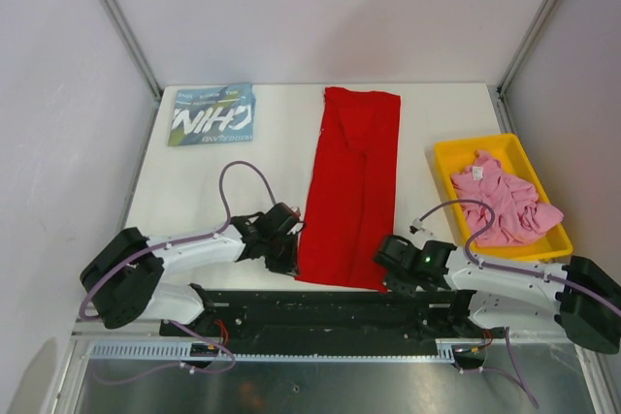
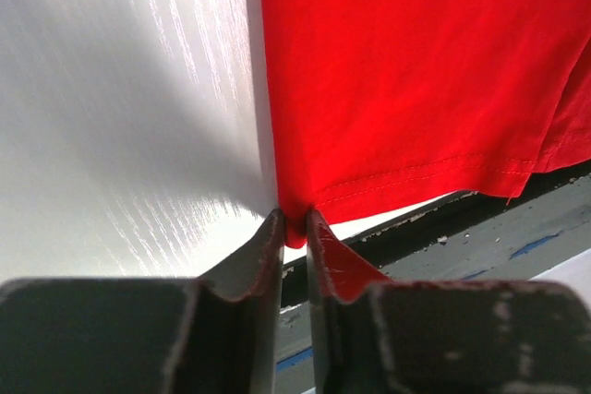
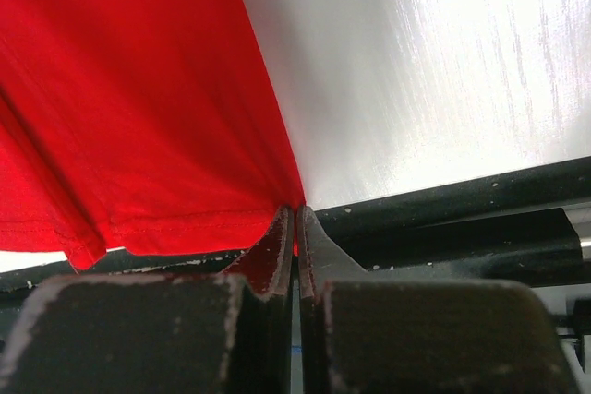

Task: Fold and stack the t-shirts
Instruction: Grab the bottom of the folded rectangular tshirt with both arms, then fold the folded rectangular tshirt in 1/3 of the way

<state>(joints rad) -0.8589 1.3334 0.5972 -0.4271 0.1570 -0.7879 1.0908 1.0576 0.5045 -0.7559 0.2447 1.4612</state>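
The red t-shirt (image 1: 351,186) lies as a long narrow strip down the middle of the table, plain side up. My left gripper (image 1: 291,249) is closing on its near left corner, seen in the left wrist view (image 2: 294,228). My right gripper (image 1: 386,273) is shut on its near right corner, seen in the right wrist view (image 3: 295,214). The red cloth also partly fills the left wrist view (image 2: 416,71) and the right wrist view (image 3: 129,89). The blue t-shirt (image 1: 212,114) with white letters lies folded at the far left. The pink t-shirt (image 1: 500,201) lies crumpled in the yellow tray.
The yellow plastic tray (image 1: 451,157) stands at the right edge of the table. A black base rail (image 1: 320,312) runs along the near edge, just below the shirt's hem. Grey walls and metal posts enclose the table.
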